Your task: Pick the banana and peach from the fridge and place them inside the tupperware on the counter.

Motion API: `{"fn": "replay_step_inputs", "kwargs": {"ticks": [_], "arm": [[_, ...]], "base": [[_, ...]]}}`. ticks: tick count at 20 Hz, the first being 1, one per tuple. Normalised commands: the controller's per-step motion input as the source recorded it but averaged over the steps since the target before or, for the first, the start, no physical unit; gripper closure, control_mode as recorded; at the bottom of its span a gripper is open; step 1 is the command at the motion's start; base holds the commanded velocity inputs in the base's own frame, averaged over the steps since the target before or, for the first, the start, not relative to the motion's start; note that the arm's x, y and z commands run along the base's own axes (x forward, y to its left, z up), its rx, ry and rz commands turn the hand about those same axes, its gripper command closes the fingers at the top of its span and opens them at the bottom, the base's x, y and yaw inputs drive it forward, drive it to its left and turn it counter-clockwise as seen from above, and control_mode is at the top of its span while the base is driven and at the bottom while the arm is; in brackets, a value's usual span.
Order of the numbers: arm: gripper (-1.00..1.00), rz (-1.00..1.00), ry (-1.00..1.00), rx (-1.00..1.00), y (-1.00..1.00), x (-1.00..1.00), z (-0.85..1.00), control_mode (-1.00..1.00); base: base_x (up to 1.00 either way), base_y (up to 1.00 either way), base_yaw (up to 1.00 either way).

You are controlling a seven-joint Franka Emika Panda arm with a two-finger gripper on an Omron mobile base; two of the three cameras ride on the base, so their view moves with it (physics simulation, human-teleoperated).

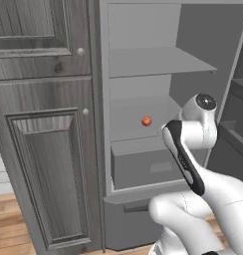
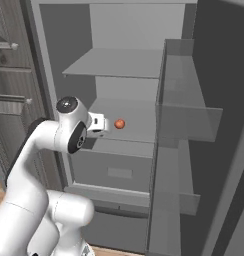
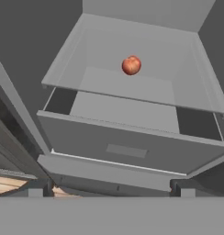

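Note:
The peach (image 1: pixel 146 121) (image 2: pixel 119 124) (image 3: pixel 131 65) is a small red-orange ball lying alone on the middle shelf of the open grey fridge (image 1: pixel 143 62) (image 2: pixel 124 62) (image 3: pixel 127 89). My gripper (image 2: pixel 100 125) (image 3: pixel 110 190) hangs at the fridge's front, just short of that shelf and to the peach's left in the right base view. In the hand view its two dark fingertips (image 3: pixel 40 188) stand wide apart with nothing between them, and the peach lies well ahead. The banana, the tupperware and the counter are out of view.
Below the peach's shelf is a grey pull-out drawer (image 1: pixel 143 167) (image 2: pixel 119 170) (image 3: pixel 127 147). The open fridge door with its racks (image 2: pixel 189 115) (image 1: pixel 238 99) stands to the right. Dark wood-grain cabinets (image 1: pixel 44 149) (image 2: pixel 4 75) flank the fridge on the left.

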Motion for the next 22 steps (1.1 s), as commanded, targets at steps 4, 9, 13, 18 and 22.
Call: {"fn": "replay_step_inputs", "kwargs": {"ticks": [4,9,13,18,22], "arm": [[-1.0,0.0,0.0,0.0,0.0,0.45,-0.12,-1.0],[-1.0,0.0,0.0,0.0,0.0,0.48,-0.11,-1.0],[-1.0,0.0,0.0,0.0,0.0,0.5,-0.12,-1.0],[-1.0,0.0,0.0,0.0,0.0,0.48,-0.13,-1.0],[-1.0,0.0,0.0,0.0,0.0,0.42,-0.12,-1.0]], "base": [[0.0,0.0,0.0],[0.0,0.0,0.0],[0.0,0.0,0.0],[0.0,0.0,0.0],[0.0,0.0,0.0]]}}
